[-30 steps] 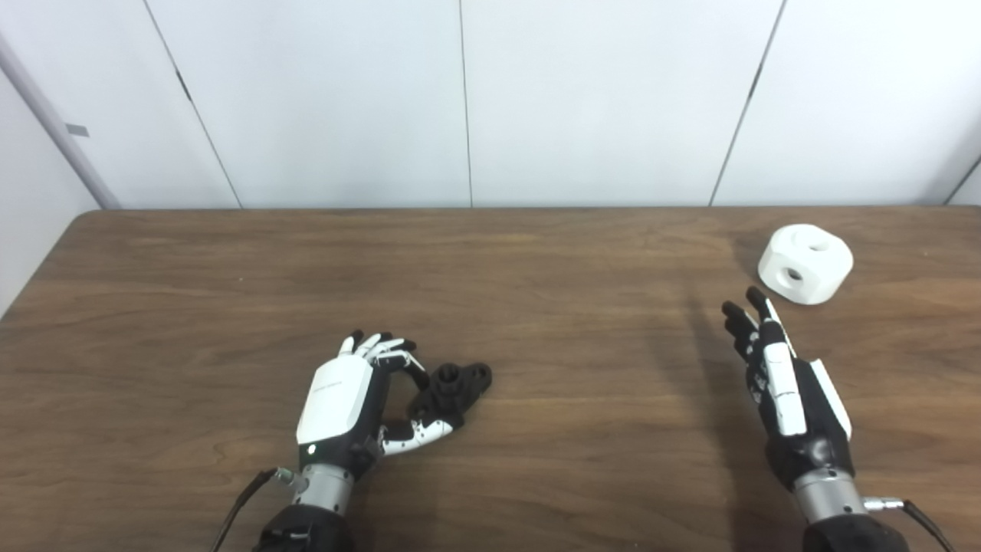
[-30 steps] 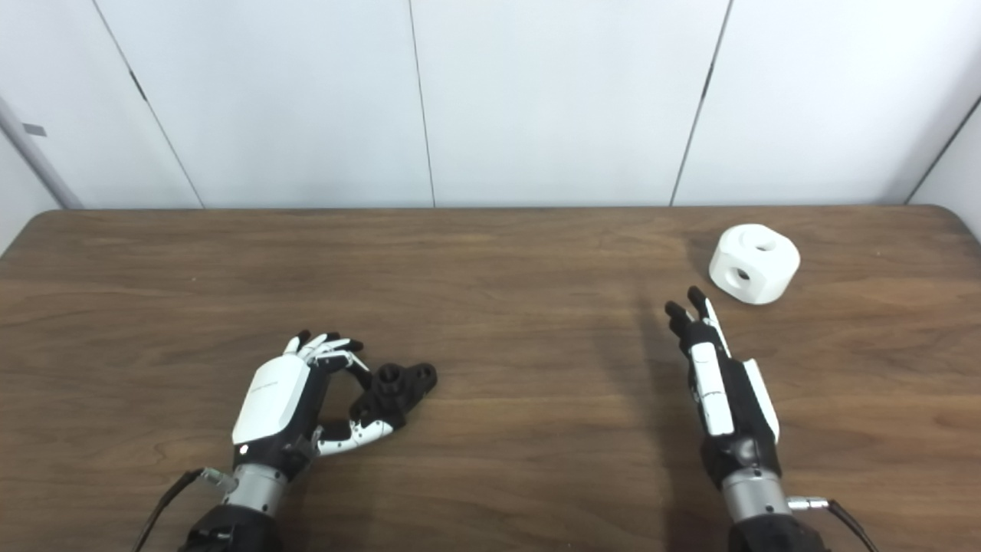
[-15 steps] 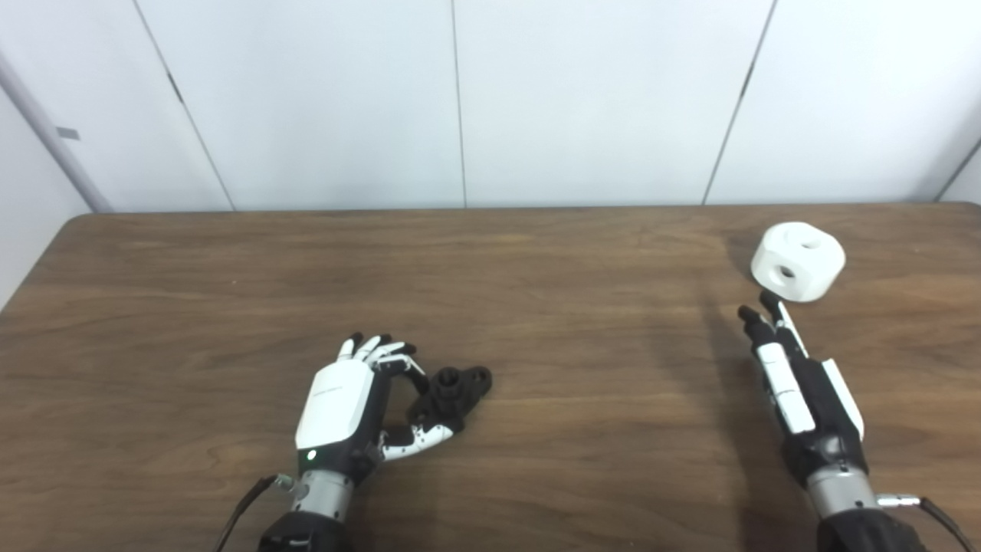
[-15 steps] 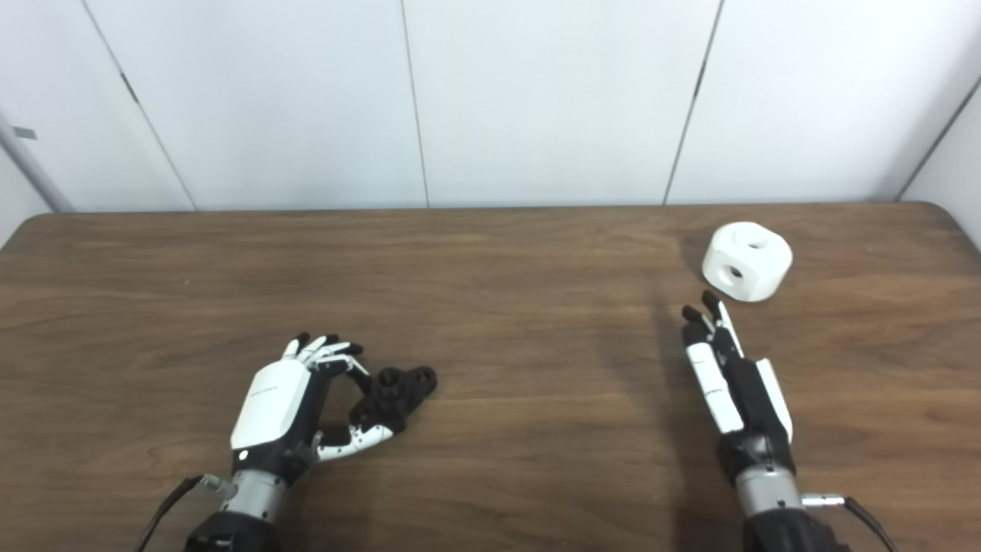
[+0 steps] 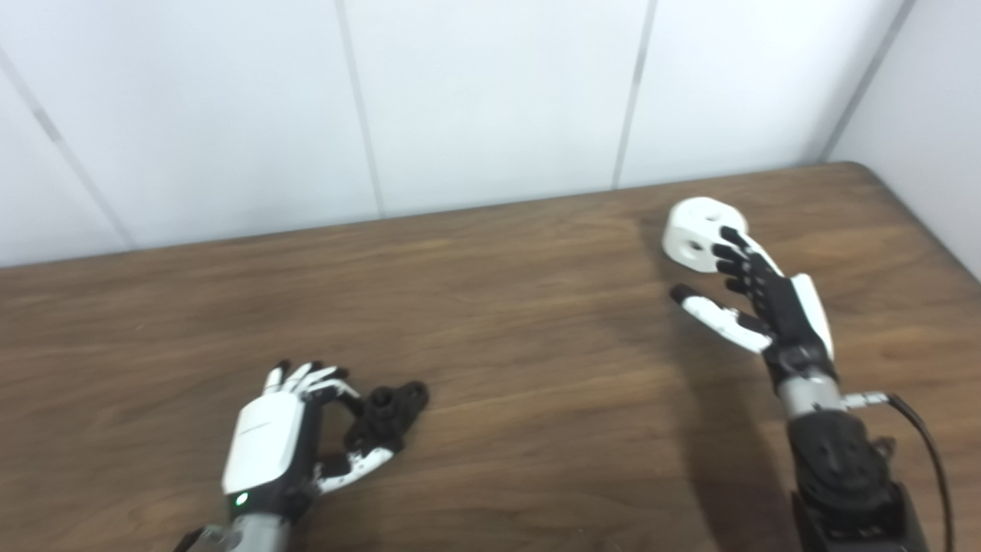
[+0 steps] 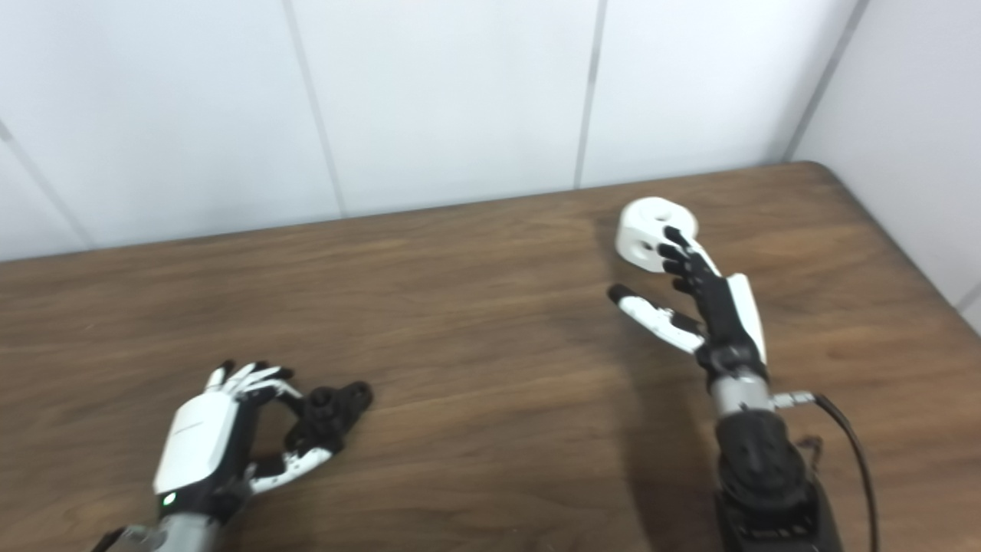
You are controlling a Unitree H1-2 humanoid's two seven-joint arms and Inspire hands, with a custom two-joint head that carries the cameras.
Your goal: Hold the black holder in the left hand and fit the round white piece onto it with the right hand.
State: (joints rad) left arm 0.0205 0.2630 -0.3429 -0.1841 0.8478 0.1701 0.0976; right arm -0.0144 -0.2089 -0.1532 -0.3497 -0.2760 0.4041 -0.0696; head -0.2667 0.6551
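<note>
The black holder (image 5: 385,408) lies on the brown table at the near left. My left hand (image 5: 274,443) is curled round its left end, forefinger and thumb pinching it against the table. The round white piece (image 5: 692,231), with holes in its faces, sits at the far right. My right hand (image 5: 755,300) is open, its fingers hovering in front of the piece's near right side and its thumb spread out to the left, clear of the piece. The same hand shows in the right eye view (image 6: 701,295).
The table's right edge (image 5: 931,234) runs to the right of the white piece, with a white wall beyond. The table's far edge (image 5: 460,213) meets white wall panels. A cable (image 5: 923,437) hangs off my right wrist.
The camera has swung to the right and tilted. My right hand has reached forward towards the white piece and spread its thumb. My left hand stays on the black holder.
</note>
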